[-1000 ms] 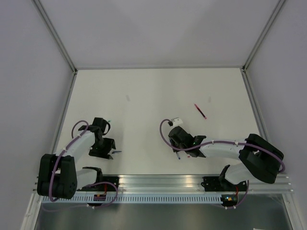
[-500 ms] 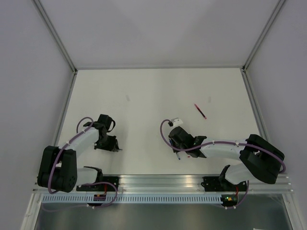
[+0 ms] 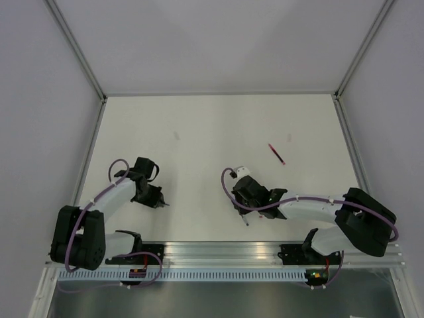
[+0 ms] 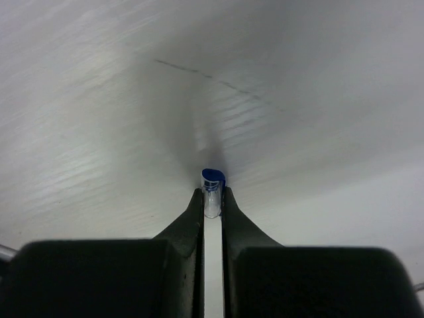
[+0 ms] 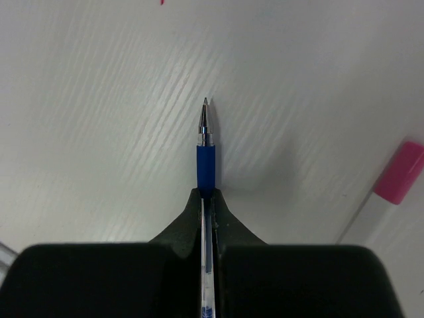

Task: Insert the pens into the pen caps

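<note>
Two arms sit well apart in top view: left gripper [image 3: 159,201] low at left, right gripper [image 3: 245,214] near centre, red pen [image 3: 277,154] lying loose beyond it. Left wrist cam: jaws pinched tight on blue cap [image 4: 212,189], which pokes just past the fingertips. Right wrist cam: jaws clamped on blue pen [image 5: 205,165], nib fwd & bare, pink-ended piece [image 5: 399,172] off to the right. Risk, IMO: both parts are so thin that slight misalignment when they meet makes the nib miss the cap mouth, or twists the cap out of its pinch.
</note>
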